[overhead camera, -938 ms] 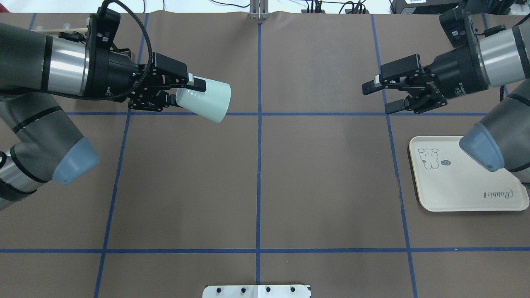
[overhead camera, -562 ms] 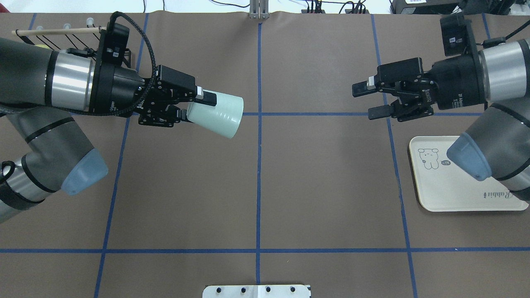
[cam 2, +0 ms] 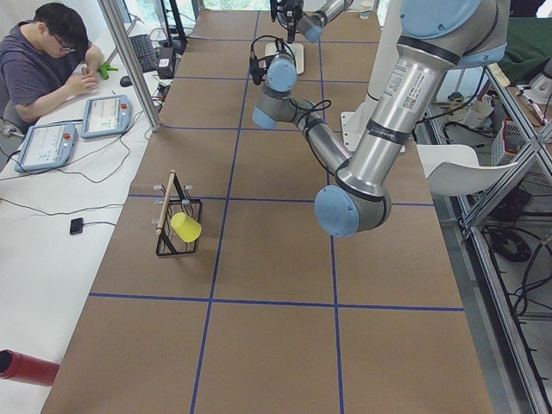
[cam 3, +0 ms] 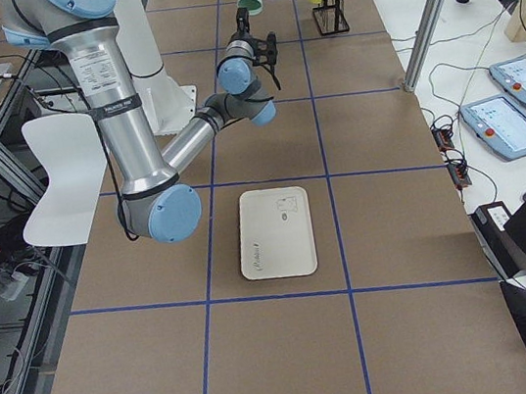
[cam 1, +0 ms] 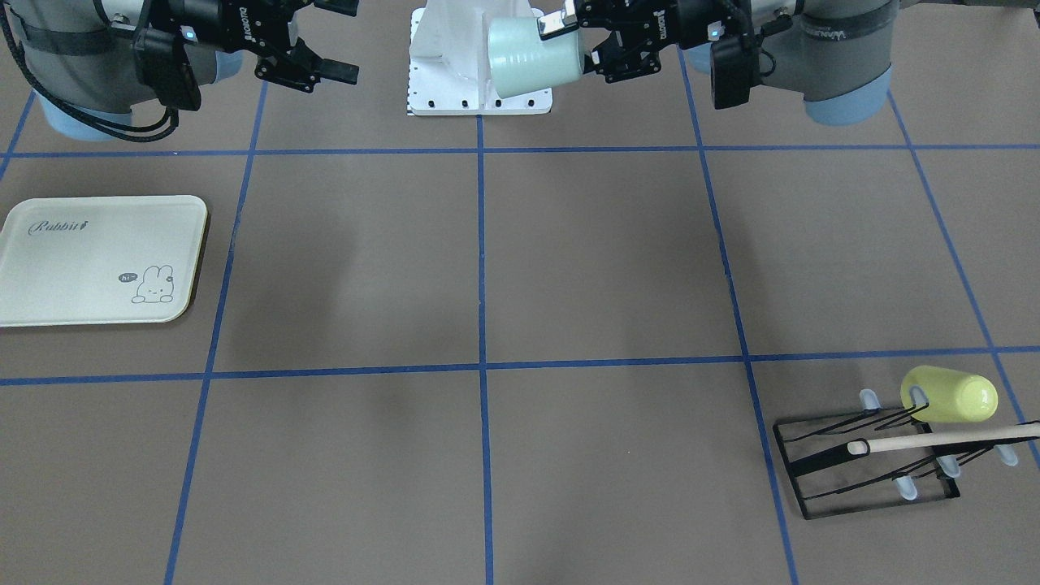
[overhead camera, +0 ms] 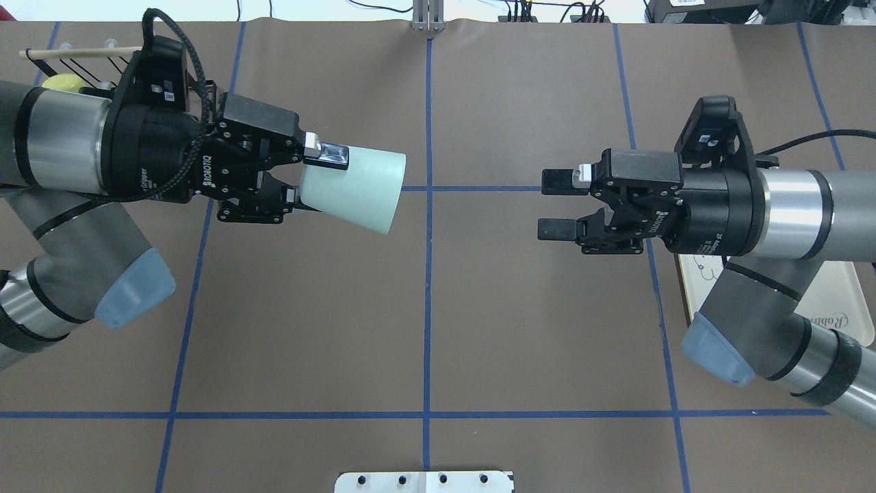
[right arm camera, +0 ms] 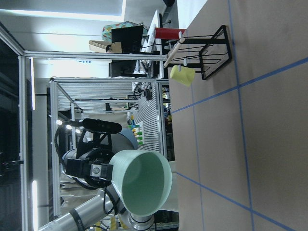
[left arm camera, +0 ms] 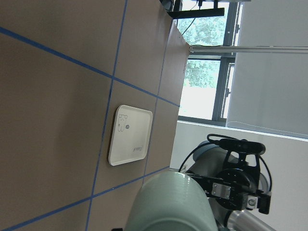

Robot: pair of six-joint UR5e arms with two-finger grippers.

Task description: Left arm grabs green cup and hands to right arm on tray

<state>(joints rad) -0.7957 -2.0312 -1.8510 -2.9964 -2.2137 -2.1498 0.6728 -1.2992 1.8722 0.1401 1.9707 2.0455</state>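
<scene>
My left gripper (overhead camera: 318,179) is shut on the base of the pale green cup (overhead camera: 356,188). It holds the cup on its side above the table, left of the centre line, mouth toward the right arm. The cup also shows in the front view (cam 1: 532,57), held by my left gripper (cam 1: 569,45). My right gripper (overhead camera: 546,205) is open and empty, level with the cup and facing it across a wide gap. The right wrist view looks into the cup's mouth (right arm camera: 139,185). The cream tray (cam 1: 81,260) lies flat and bare; in the overhead view the tray (overhead camera: 838,301) is mostly under my right arm.
A black wire rack (cam 1: 861,463) with a wooden dowel holds a yellow-green tumbler (cam 1: 951,396) at the far left corner. The white base plate (overhead camera: 424,481) sits at the near edge. Blue tape lines grid the brown table. An operator (cam 2: 52,52) sits beside the table.
My right arm has swung toward the centre and now covers much of the tray, gripper still open. My left gripper has carried the cup slightly toward the centre line.
</scene>
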